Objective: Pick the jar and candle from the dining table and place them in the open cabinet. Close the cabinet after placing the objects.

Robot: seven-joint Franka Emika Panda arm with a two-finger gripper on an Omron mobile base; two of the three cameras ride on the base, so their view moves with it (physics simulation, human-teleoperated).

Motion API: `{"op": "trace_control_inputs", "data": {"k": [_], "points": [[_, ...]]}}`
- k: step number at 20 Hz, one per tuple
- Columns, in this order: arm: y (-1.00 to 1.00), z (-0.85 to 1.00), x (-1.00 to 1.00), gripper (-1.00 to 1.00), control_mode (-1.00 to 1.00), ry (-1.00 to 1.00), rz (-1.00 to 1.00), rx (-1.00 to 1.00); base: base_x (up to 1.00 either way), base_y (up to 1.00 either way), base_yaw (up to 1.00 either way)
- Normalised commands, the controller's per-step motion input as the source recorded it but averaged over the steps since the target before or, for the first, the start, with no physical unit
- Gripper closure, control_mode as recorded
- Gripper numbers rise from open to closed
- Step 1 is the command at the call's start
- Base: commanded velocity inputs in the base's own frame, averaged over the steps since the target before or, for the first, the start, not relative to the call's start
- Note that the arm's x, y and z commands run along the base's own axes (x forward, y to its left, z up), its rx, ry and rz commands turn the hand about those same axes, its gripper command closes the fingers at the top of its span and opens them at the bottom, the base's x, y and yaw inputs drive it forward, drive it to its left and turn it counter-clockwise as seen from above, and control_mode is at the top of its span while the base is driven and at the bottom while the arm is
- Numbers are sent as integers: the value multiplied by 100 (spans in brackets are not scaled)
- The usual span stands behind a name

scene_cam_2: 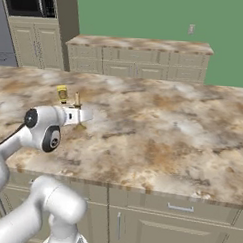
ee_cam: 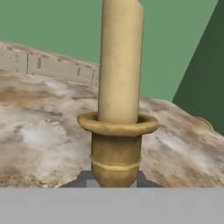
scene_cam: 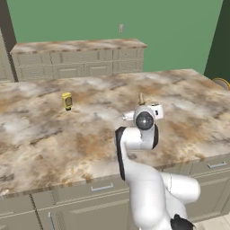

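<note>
The candle (ee_cam: 120,61) is a cream stick in a brass-gold holder, and it stands very close in the hand view. My gripper (ee_cam: 114,179) is shut on the holder's stem, a dark fingertip on each side. From the base views the candle (scene_cam: 141,98) (scene_cam_2: 77,98) pokes up just above the white hand, with the gripper (scene_cam: 142,108) (scene_cam_2: 78,116) low over the dining table (scene_cam: 45,134) (scene_cam_2: 168,130). Whether the holder's base touches the marbled top I cannot tell. The jar and the cabinet are in view.
A small yellow container (scene_cam: 67,101) (scene_cam_2: 62,93) stands on the table to the candle's left. A beige drawer counter (scene_cam: 76,58) (scene_cam_2: 141,59) lines the green back wall. A tall unit with a dark microwave (scene_cam_2: 28,2) rises at far left. A gold-rimmed round object (scene_cam: 221,83) sits past the table's right end.
</note>
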Motion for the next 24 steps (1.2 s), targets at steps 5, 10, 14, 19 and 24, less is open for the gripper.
{"op": "trace_control_inputs", "data": {"k": [5, 10, 14, 19, 24], "points": [[1, 50, -35, 100, -100, 8, 0, 5, 0, 0, 0], [-13, 7, -41, 100, -100, -3, 6, 12, 0, 0, 0], [-19, 0, -34, 100, -100, -29, 27, 13, 0, 0, 0], [-4, 0, -34, 100, -100, -36, 21, 6, 0, 0, 0], [-5, 0, -24, 100, -100, -7, 6, 1, 0, 0, 0]]}}
